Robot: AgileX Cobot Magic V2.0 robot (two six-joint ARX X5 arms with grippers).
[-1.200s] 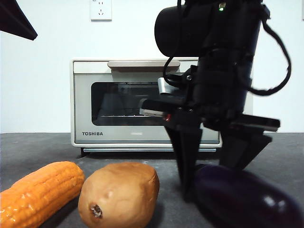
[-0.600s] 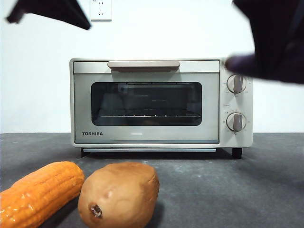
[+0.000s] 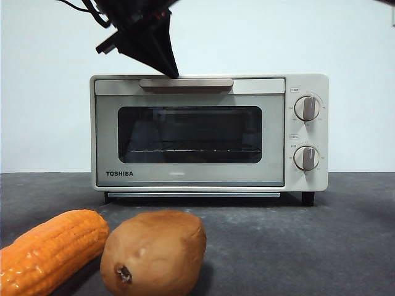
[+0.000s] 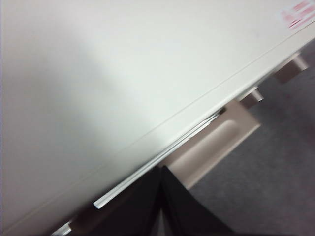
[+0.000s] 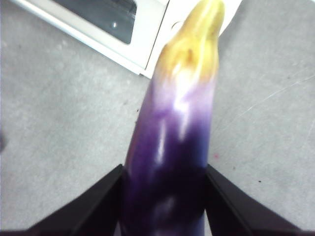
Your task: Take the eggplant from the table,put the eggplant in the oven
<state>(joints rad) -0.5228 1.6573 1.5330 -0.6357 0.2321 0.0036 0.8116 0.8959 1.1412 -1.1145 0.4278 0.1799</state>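
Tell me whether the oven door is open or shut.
Shut. The oven door sits flush with its front, handle at top; the left claw touches the handle.

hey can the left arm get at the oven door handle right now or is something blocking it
Probably yes. The left gripper hangs with shut jaws just above the oven's tan handle, a little left of its middle, with nothing between them. The right gripper holds the eggplant elsewhere, clear of it.

The table [image 3: 321, 246] is flat, dark grey and a bit speckled. 3 things sit on it. The cream oven [image 3: 210, 132] stands at the back, toward 12 o'clock, on small dark feet. The brown potato [image 3: 154, 253] lies at the front, near 6 o'clock. The orange corn cob [image 3: 49, 253] lies just beside it, toward 8 o'clock.
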